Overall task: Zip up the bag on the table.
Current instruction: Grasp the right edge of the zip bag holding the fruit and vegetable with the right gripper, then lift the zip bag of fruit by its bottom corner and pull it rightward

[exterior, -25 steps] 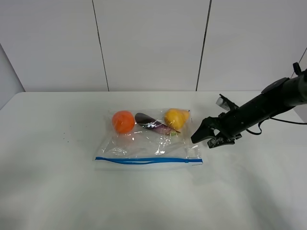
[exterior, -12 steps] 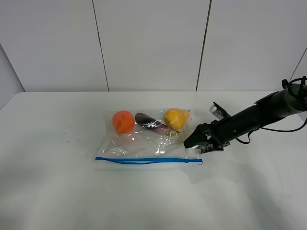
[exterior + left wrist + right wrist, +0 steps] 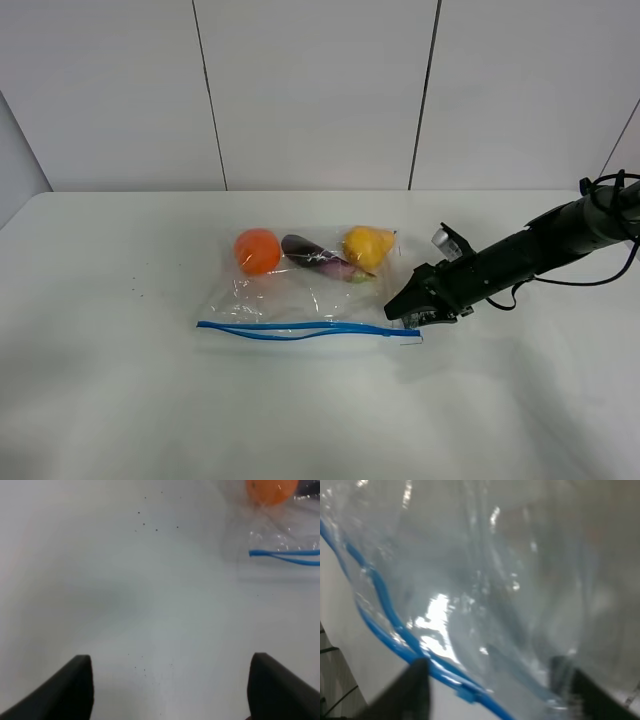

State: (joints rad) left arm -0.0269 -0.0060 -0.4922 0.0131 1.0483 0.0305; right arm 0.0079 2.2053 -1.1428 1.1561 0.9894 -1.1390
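Your right gripper [image 3: 401,308] has half-closed around bag [image 3: 290,295] corner; zipper [image 3: 240,329] now bowed, unsealed; grip unconfirmed; left gripper [image 3: 172,685] wide open, empty.

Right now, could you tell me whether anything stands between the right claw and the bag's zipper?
Nothing visible does. The right claw is at the right corner of the bag, by the end of the blue zipper strip.
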